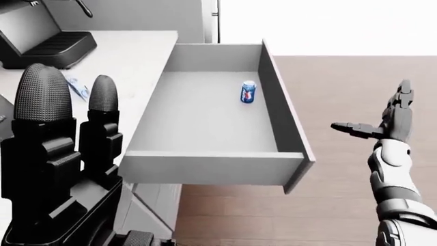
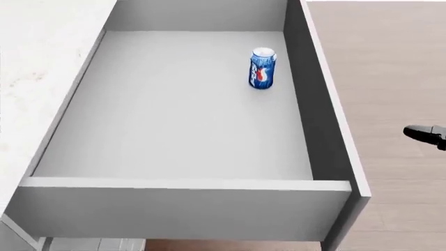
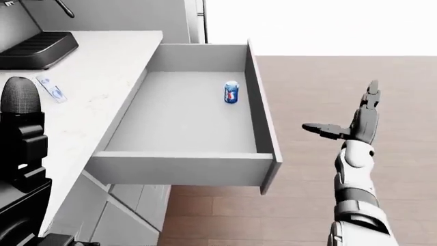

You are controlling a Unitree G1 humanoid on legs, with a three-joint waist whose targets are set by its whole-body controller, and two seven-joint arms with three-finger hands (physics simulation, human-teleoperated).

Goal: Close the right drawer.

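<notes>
Drawer standing fully pulled out at frame centre, can upright inside near right wall. Right hand hovering wide, fingers splayed, well right of drawer. Closing push not yet begun.

Grey drawer pulled fully open, fills most of head view; interior floor pale grey. Front panel runs across bottom of view, right side wall slants up to the left. Blue soda can stands upright inside, toward upper right of drawer floor, near right wall but apart from it. White marbled countertop along left edge. Brown wood floor on right. Dark fingertip of right hand pokes in at right edge, well apart from drawer, over floor.
</notes>
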